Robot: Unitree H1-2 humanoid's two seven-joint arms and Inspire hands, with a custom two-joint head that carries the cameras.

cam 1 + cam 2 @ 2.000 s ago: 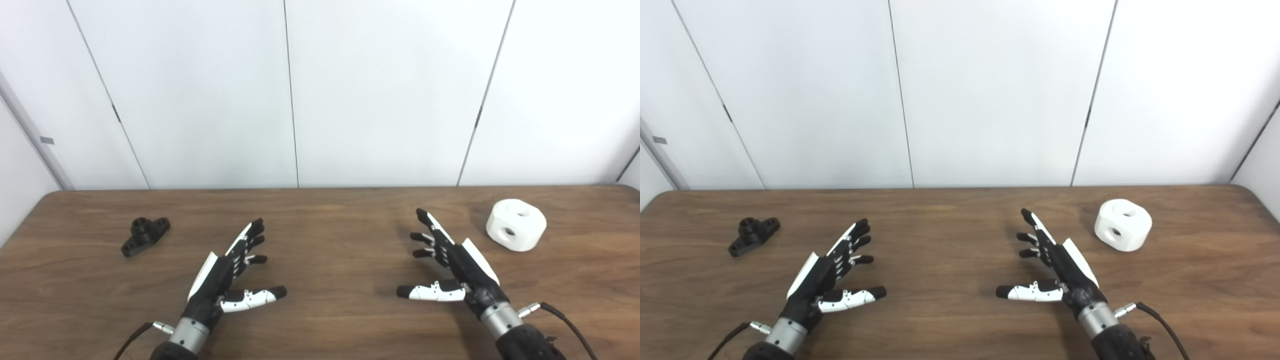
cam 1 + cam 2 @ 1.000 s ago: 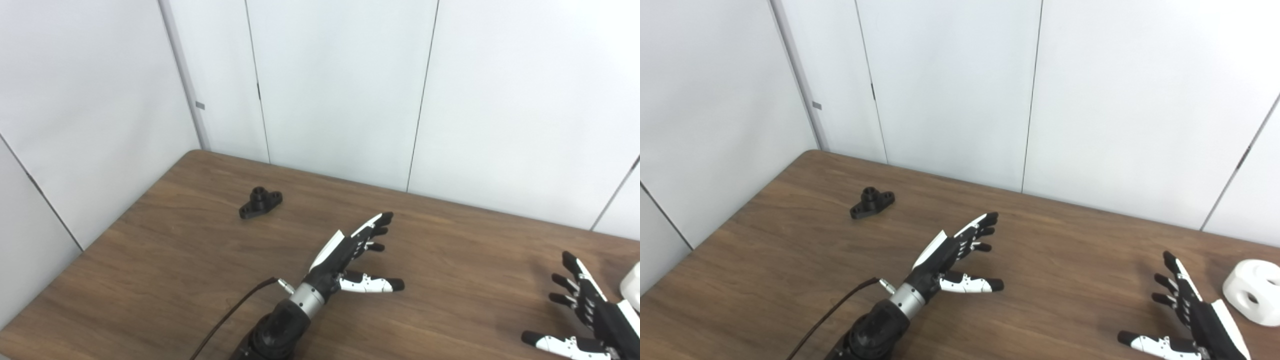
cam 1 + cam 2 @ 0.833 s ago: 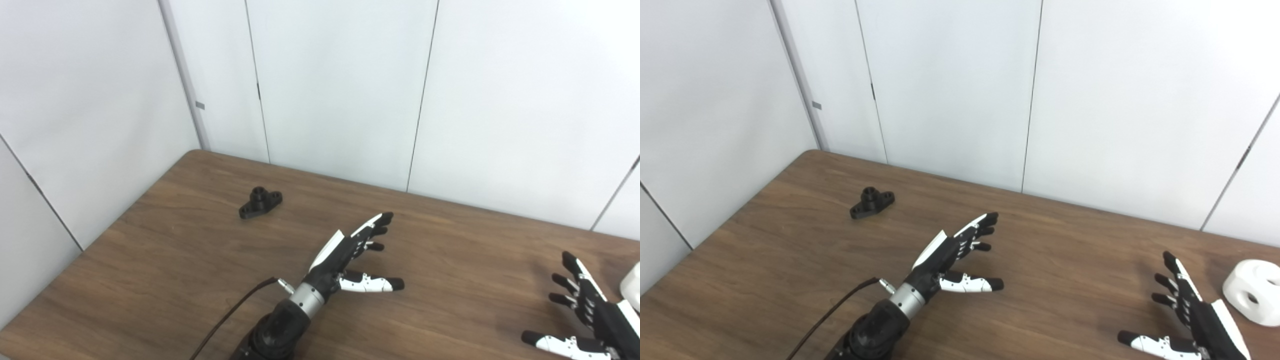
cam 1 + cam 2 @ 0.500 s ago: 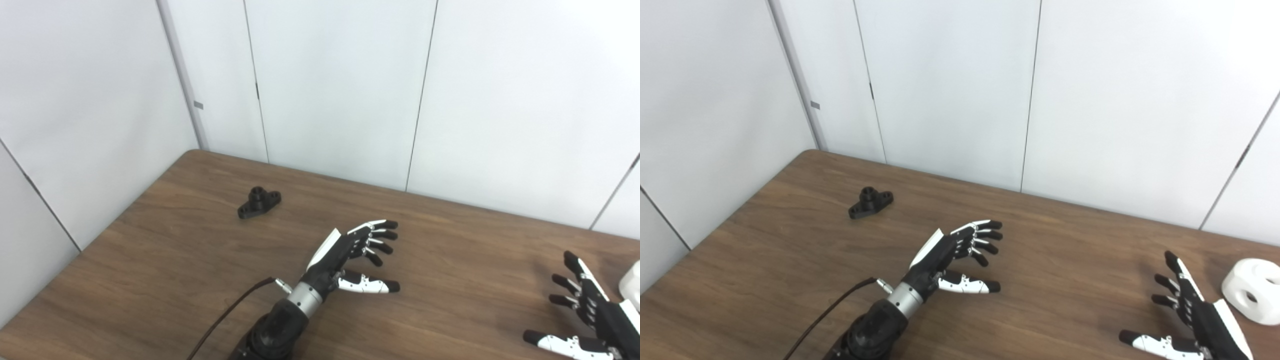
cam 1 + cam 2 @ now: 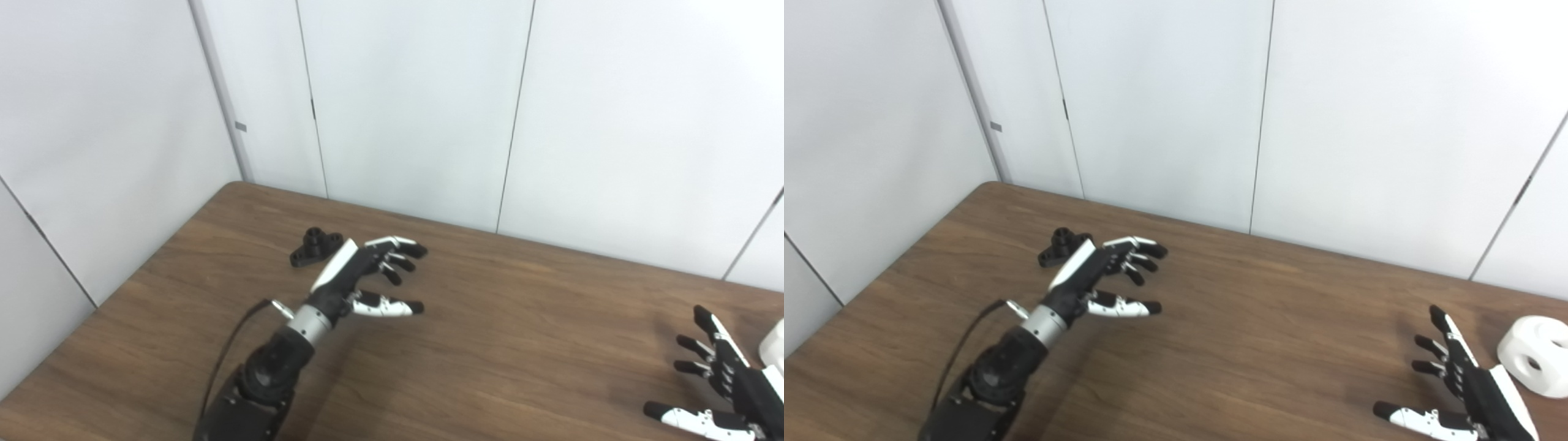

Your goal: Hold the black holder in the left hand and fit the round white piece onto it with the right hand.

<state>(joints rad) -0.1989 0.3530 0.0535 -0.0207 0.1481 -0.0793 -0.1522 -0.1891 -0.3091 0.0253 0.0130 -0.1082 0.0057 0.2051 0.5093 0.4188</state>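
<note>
The black holder (image 5: 313, 246) lies on the wooden table (image 5: 502, 318) near its far left corner. My left hand (image 5: 361, 275) hovers just right of the holder, raised off the table, open with fingers curled a little and thumb spread; it partly overlaps the holder's right end. The round white piece (image 5: 1534, 364), a chunky block with round holes, sits at the right edge of the right eye view. My right hand (image 5: 1461, 392) rests low at the bottom right, open and empty, a little left of the white piece.
White wall panels (image 5: 404, 110) close off the table's far and left sides. The table's left edge (image 5: 122, 294) runs diagonally close to the holder. A black cable (image 5: 226, 349) trails from the left wrist.
The camera swung left early on. Since then my left hand has lifted and moved back and left until it is beside the holder, fingers bending slightly. The right hand has stayed put.
</note>
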